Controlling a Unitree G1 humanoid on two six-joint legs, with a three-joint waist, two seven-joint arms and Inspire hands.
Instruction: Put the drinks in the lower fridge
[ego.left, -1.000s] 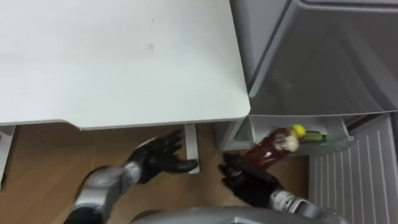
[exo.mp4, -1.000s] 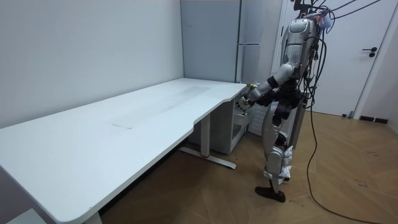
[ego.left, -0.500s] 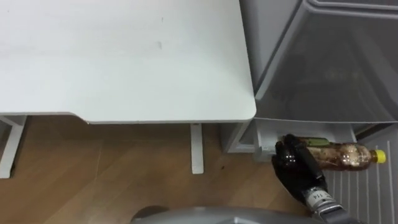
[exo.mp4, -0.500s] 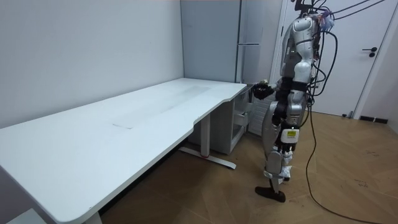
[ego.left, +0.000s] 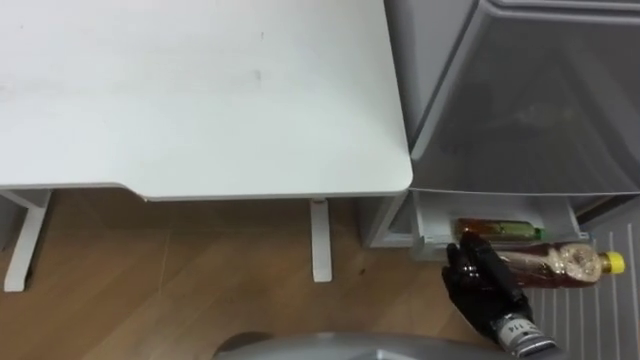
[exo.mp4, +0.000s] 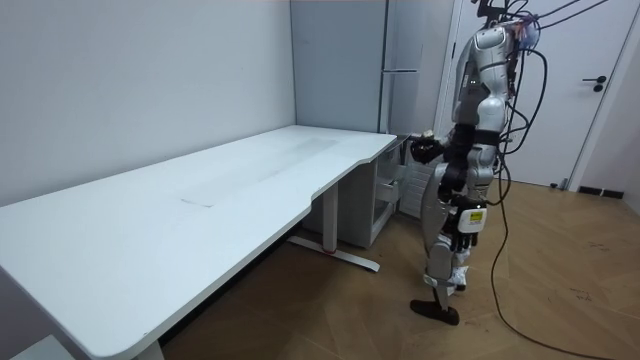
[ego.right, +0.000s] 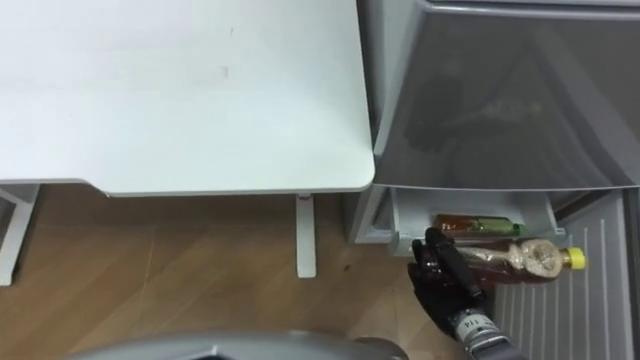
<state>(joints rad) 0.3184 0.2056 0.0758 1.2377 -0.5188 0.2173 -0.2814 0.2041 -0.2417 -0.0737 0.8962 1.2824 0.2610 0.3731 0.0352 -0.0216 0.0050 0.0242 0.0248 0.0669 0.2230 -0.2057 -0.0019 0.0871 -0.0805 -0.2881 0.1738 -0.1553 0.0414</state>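
A: So where's the drink right now?

B: In the robot's right hand (ego.left: 487, 291). The dark fingers are curled round the bottom end of a bottle of brown drink (ego.left: 548, 263), clamped on it. The bottle lies on its side, and its yellow cap (ego.left: 613, 263) points off to the robot's right.

A: Is it inside the fridge (ego.left: 520, 110) yet?

B: Not that I can see. It's held low, just in front of the lower compartment (ego.left: 430, 222), which is open. The cap end hangs over a ribbed white panel (ego.left: 600, 320) at the robot's right.

A: Anything in that compartment?

B: Yes, a second bottle (ego.left: 497, 229), also on its side, with brown drink and some green toward its right end. It lies just behind the held one. I can't tell whether the two touch.

A: And the other arm?

B: The left hand (exo.mp4: 464, 222) hangs down beside the robot's thigh, on the side nearer me. That hand is open.

A: Where is the robot standing?

B: Upright on the wooden floor (ego.left: 180, 270), at the end of the white desk (ego.left: 200, 90), right by the fridge. The right arm reaches forward toward the fridge's lower part. A desk leg (ego.left: 320, 240) stands just to the left of the compartment.
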